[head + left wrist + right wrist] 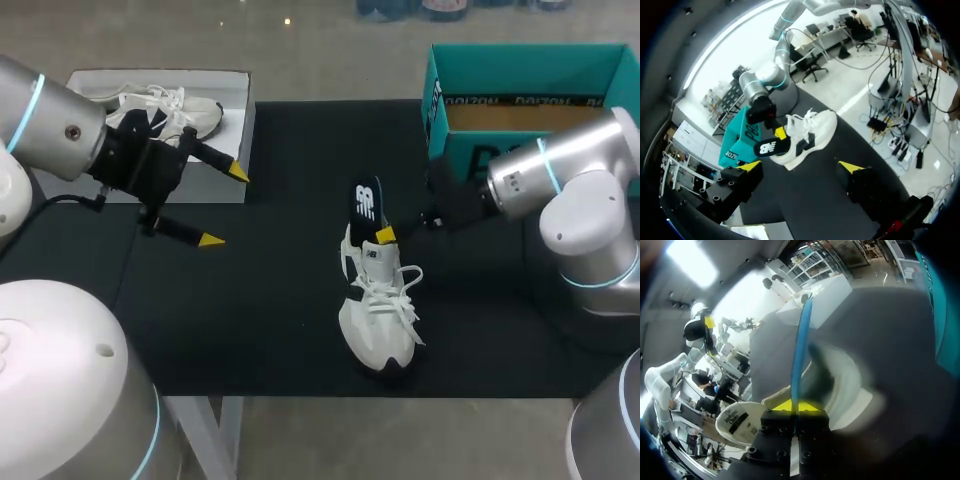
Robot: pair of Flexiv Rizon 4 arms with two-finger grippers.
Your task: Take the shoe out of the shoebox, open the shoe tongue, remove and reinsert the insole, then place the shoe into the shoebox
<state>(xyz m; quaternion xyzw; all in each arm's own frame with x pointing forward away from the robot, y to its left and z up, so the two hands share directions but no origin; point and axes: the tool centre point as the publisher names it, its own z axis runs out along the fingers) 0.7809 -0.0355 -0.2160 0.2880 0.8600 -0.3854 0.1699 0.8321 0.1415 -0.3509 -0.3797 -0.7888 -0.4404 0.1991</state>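
A white shoe (380,310) stands on the black mat near the middle of the table. Its black insole (368,205) sticks up out of the heel opening. My right gripper (385,235) is shut on the insole's side. In the right wrist view the insole (801,340) shows edge-on as a thin blue strip pinched between the yellow tips of my right gripper (795,407), with the shoe (850,375) behind. My left gripper (225,206) hangs open well to the shoe's left, holding nothing. Ahead of my left gripper (801,166) in its wrist view lie the shoe (810,137) and the insole (772,147).
The teal shoebox (530,58) stands open at the back right, close behind my right arm. A white box (150,75) holding a second white shoe (170,110) sits at the back left, just behind my left gripper. The black mat (270,300) covers the table.
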